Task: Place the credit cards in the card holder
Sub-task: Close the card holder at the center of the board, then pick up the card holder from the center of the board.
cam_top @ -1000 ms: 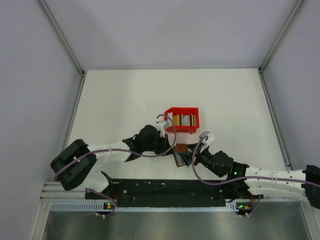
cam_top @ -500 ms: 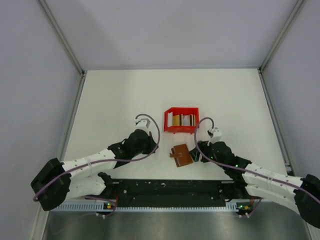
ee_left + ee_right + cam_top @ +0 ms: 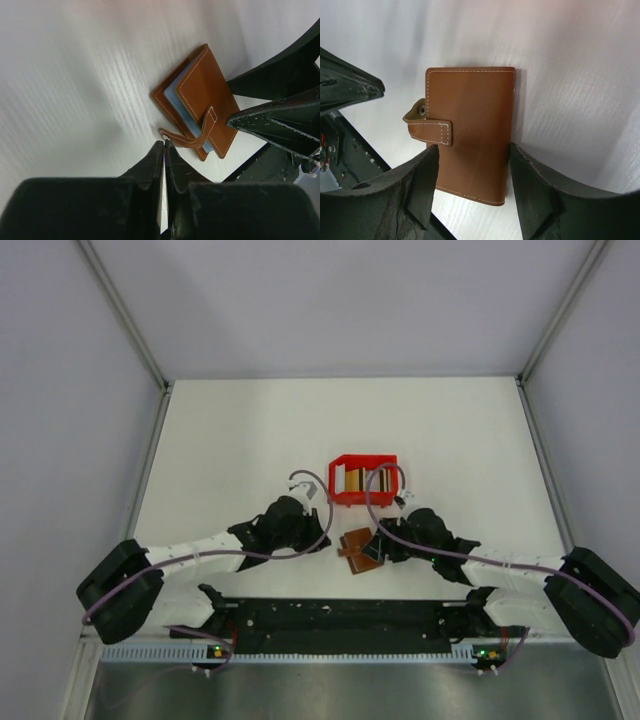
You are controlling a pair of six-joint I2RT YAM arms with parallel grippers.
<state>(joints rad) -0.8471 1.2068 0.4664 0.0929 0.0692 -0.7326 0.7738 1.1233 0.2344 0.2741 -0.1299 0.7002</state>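
Though folded, card holder (image 3: pixel 470 107) partly behind right claw (image 3: pixel 472 149); contents unseen.

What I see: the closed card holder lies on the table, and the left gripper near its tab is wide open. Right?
No: the left gripper is shut, its jaws pressed together, as the left wrist view shows. The closed card holder does lie on the table.

Overhead, close wrist views sharing card holder (image 3: pixel 200 97)

The red bin (image 3: pixel 360 500) behind, the left gripper (image 3: pixel 164 146) and the right gripper (image 3: pixel 472 180) beside hem the card holder (image 3: pixel 358 552); the far table (image 3: pixel 230 440) lies open.
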